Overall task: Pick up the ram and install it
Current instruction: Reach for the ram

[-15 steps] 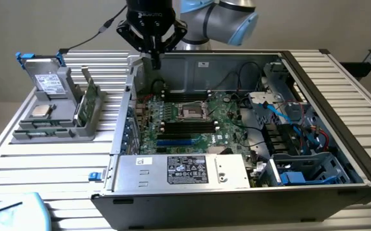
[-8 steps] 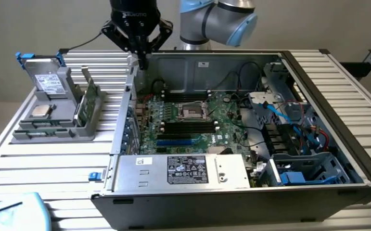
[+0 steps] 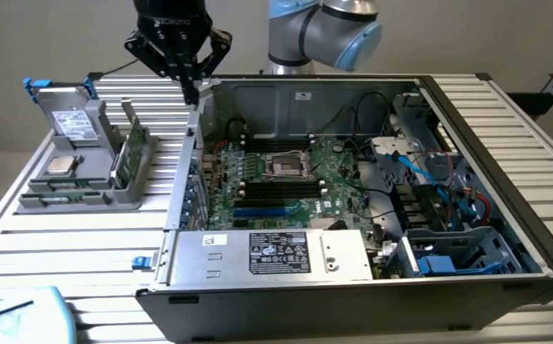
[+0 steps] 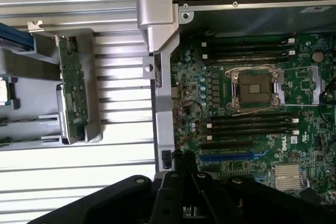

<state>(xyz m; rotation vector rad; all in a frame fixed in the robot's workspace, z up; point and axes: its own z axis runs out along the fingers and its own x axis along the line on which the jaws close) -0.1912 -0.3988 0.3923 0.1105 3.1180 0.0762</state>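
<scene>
While the jaws hang clenched and empty over the computer case (image 3: 353, 304) side wall, the ram (image 3: 133, 149) stands on edge in the grey holder (image 3: 75, 201) on the surface (image 3: 66, 247), well apart, lower edge hidden by the holder.

An open black computer case (image 3: 353, 304) lies on a slatted metal tabletop (image 3: 66, 244), showing a green motherboard (image 3: 343, 165) with a bare processor socket (image 3: 285, 167) at its middle and rows of long black slots (image 3: 281, 188) on either side of the socket. A silver power supply (image 3: 271, 254) with a dark label sits along the case's near edge, and blue and red cables (image 3: 439, 172) run toward the exterior view's right. Just beside the case on the exterior view's left stands a grey holder (image 3: 75, 193) carrying a grey drive (image 3: 73, 125) with a white label.
</scene>
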